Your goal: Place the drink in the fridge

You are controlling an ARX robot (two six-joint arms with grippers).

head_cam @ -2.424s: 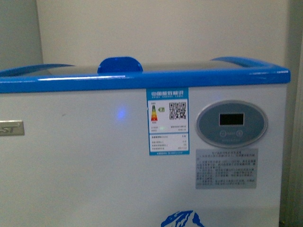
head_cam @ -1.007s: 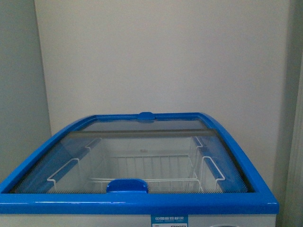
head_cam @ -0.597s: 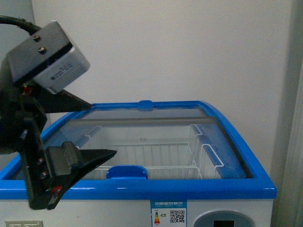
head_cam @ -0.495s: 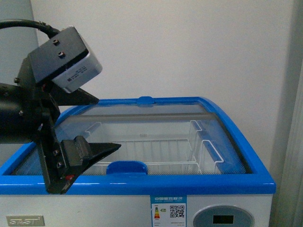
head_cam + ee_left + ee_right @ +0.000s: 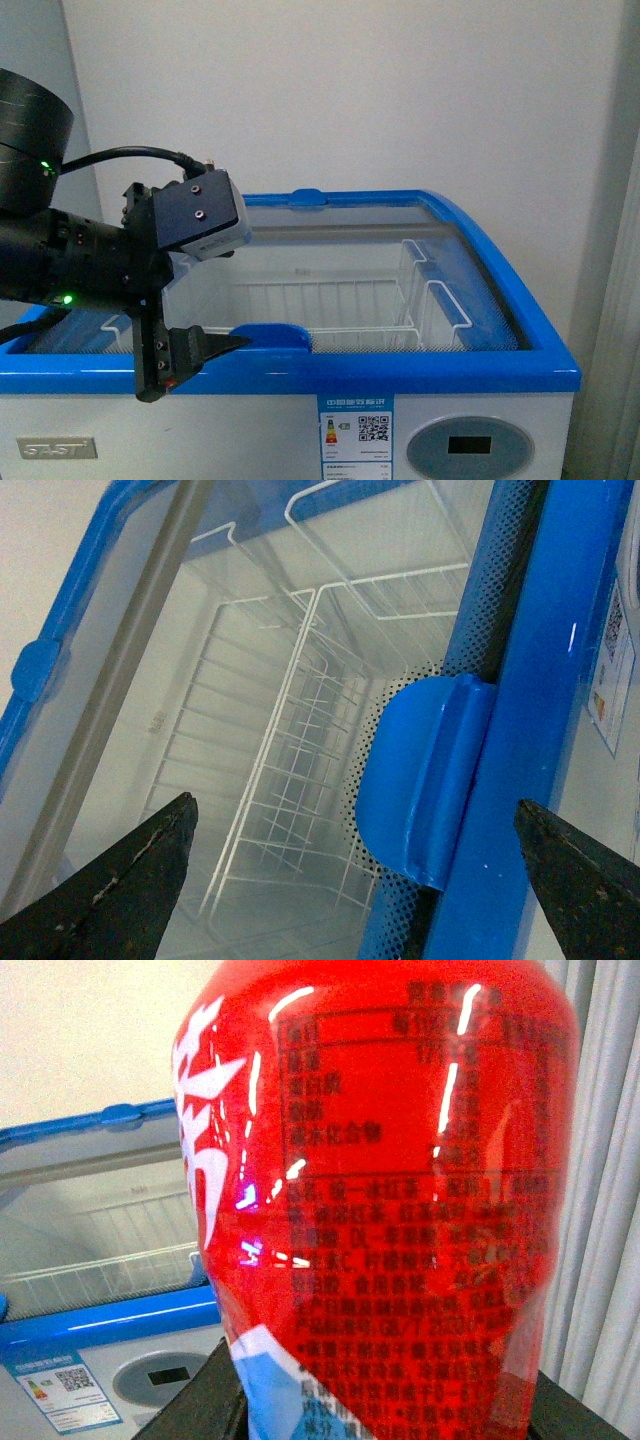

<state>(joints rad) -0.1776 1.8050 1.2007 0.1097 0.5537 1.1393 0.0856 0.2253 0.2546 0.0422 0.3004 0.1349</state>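
Observation:
The fridge (image 5: 420, 372) is a white chest freezer with a blue rim and a shut sliding glass lid (image 5: 330, 255). My left gripper (image 5: 215, 300) is open over the lid's front edge, its lower finger (image 5: 205, 350) next to the blue lid handle (image 5: 272, 335). In the left wrist view the open gripper (image 5: 352, 802) straddles the handle (image 5: 420, 770) without touching it. My right gripper (image 5: 385, 1415) is shut on the drink (image 5: 400, 1160), whose red label with white characters fills that view; its cap is out of view. The right gripper does not show in the front view.
White wire baskets (image 5: 330, 310) show inside through the glass. The oval grey control panel (image 5: 470, 448) and an energy label (image 5: 356, 432) are on the fridge front. A plain wall stands behind. A pale curtain (image 5: 610, 1210) hangs at the fridge's right.
The front view rose from the fridge's front face to its lid. My left arm came into view and moved down towards the lid handle, gripper open.

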